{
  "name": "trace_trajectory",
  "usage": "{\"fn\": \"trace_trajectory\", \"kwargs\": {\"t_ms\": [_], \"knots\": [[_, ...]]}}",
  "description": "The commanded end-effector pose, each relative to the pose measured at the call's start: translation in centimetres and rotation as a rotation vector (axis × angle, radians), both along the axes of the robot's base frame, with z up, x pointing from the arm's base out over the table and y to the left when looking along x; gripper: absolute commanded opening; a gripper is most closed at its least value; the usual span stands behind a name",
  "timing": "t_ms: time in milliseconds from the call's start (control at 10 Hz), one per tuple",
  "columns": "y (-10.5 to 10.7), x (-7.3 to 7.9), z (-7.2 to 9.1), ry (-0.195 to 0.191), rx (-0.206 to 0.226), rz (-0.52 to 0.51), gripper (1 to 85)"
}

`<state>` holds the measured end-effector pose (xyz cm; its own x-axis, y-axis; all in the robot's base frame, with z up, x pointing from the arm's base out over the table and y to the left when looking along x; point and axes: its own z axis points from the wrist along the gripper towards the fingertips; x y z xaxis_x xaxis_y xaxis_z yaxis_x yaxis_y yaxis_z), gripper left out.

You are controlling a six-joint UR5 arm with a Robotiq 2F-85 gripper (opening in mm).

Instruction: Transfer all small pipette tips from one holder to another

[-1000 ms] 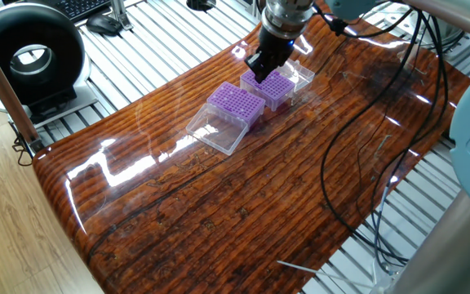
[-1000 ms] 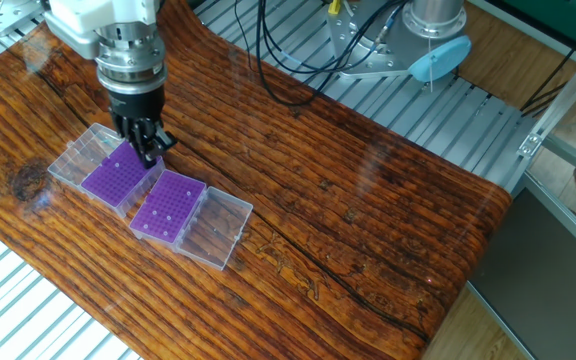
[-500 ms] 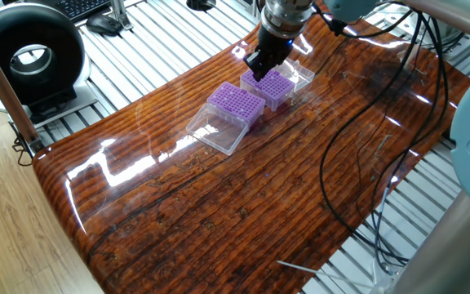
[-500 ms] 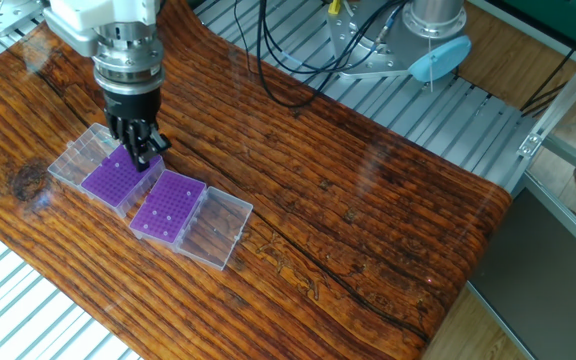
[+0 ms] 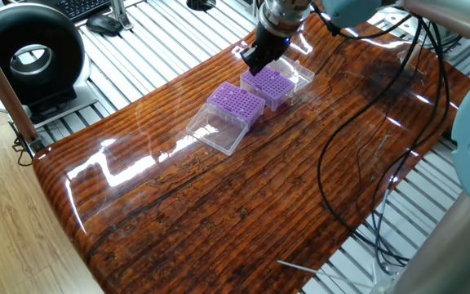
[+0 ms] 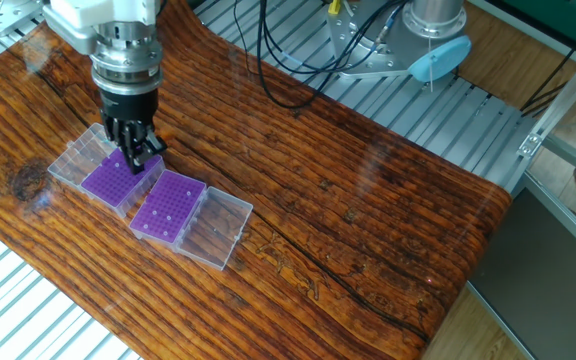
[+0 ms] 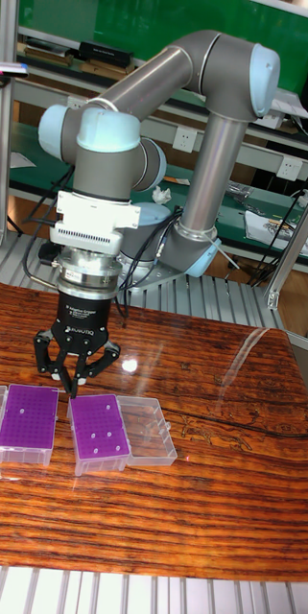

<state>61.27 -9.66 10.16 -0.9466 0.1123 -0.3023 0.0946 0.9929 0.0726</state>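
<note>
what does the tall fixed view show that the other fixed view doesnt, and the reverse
Only the tall fixed view shows the whole arm, its base, and the green wall behind.

Only the other fixed view shows the table's far right end, the blue part on the metal slats, and the floor corner.

Both show the pincer held above the two purple boxes, one box carrying just a few pale tips, and the clear lids folded open.

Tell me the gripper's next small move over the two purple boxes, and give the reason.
Probably a short shift up and away from the sparsely filled purple box. The gripper hangs just above the edge of the fuller purple box, fingers pinched close. Whether it carries a tip is too small to tell; that box shows only a few pale dots.
</note>
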Motion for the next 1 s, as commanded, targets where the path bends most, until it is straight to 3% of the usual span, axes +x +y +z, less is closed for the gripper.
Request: {"fn": "trace_trajectory", "kwargs": {"t_ms": [0,200,500,900], "knots": [[-0.9,-0.8,-0.2,0.034,-0.023,-0.024,1.0],[-1.5,-2.4,1.0,0.062,-0.021,-0.025,1.0],[-1.4,-4.3,4.2,0.067,0.050,-0.009,1.0],[-2.3,-3.6,6.1,0.031,0.113,0.057,1.0]]}}
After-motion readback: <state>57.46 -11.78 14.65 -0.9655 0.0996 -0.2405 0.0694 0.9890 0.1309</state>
